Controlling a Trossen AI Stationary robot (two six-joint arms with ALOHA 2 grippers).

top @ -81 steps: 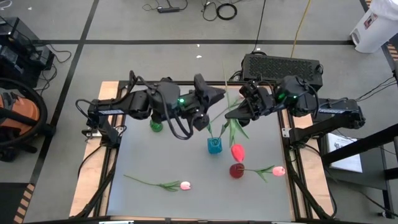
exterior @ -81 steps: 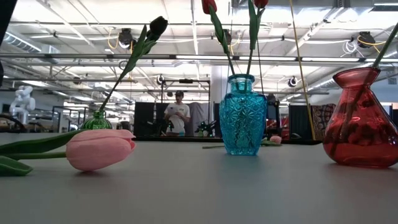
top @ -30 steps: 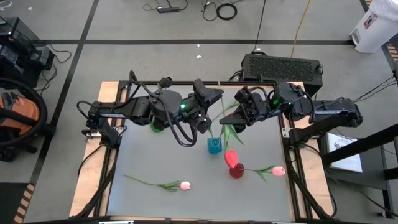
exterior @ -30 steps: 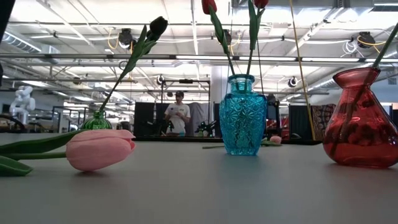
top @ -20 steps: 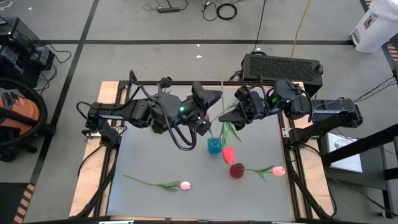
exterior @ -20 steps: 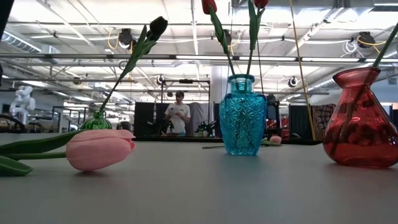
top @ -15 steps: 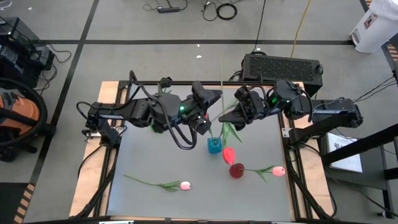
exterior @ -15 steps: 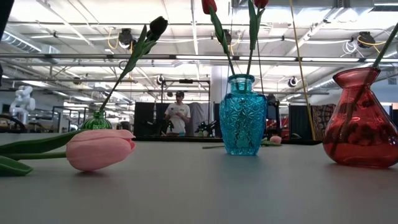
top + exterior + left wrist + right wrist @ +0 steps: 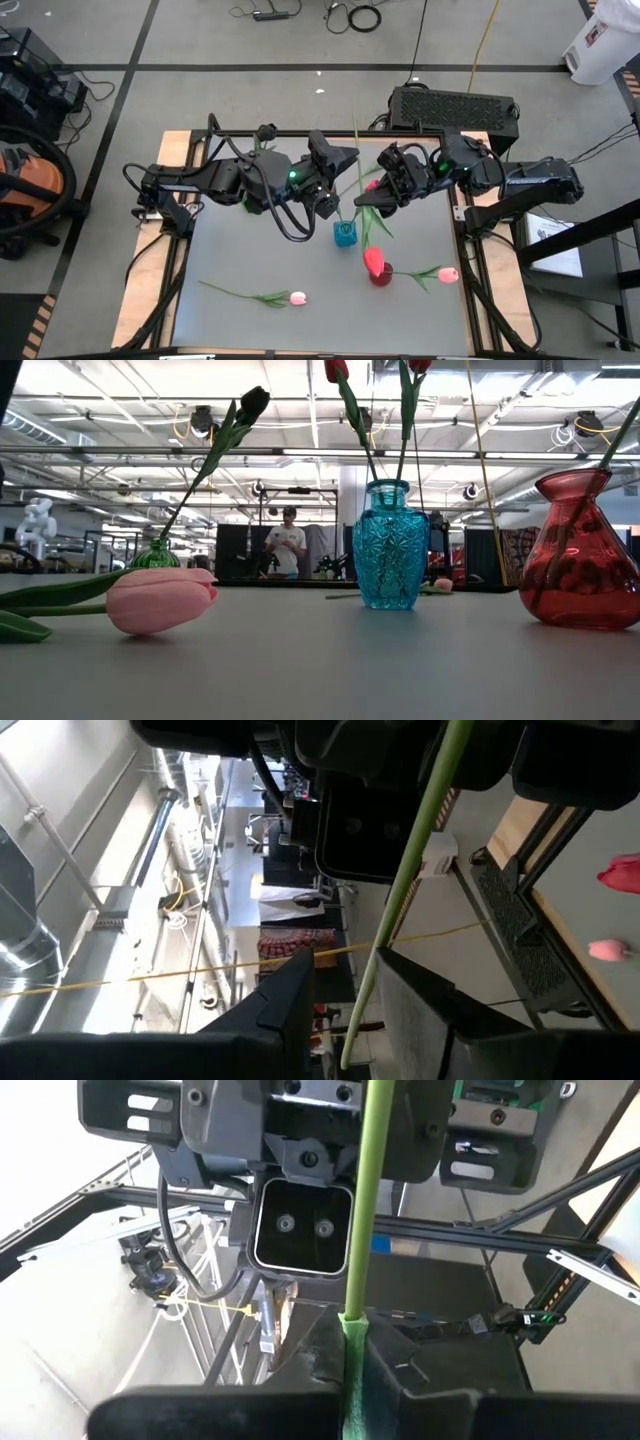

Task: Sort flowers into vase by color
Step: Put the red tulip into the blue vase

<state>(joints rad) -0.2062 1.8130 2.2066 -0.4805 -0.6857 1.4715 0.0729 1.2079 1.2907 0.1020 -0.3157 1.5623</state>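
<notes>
My right gripper (image 9: 367,196) is shut on the stem of a red tulip, whose head (image 9: 373,261) shows over the red vase (image 9: 383,277). The stem's thin end (image 9: 355,125) reaches toward the far edge. It passes between the parted fingers of my left gripper (image 9: 345,995), which hovers level above the blue vase (image 9: 345,234); whether the stem touches them I cannot tell. The blue vase (image 9: 388,545) holds two red tulips. A dark tulip (image 9: 252,402) stands in the green vase (image 9: 155,555). A stem (image 9: 620,430) leans out of the red vase (image 9: 580,560). My right gripper pinches the red tulip's green stem (image 9: 354,1295) between its two fingers, which come level from the table's right side and lie across the stem. The tulip is lifted clear, well above the table, its head end reaching toward the near edge.
A pink tulip (image 9: 297,298) lies on the table near the front edge, large in the low view (image 9: 160,600). Another pink head (image 9: 448,274) shows right of the red vase. A black box (image 9: 455,105) sits beyond the far edge. A person (image 9: 287,540) stands far behind the table.
The held tulip's red head has swung a little toward the near edge and now shows over the red vase in the high view. My left arm has about kept its place; my right gripper has moved a little toward the near edge.
</notes>
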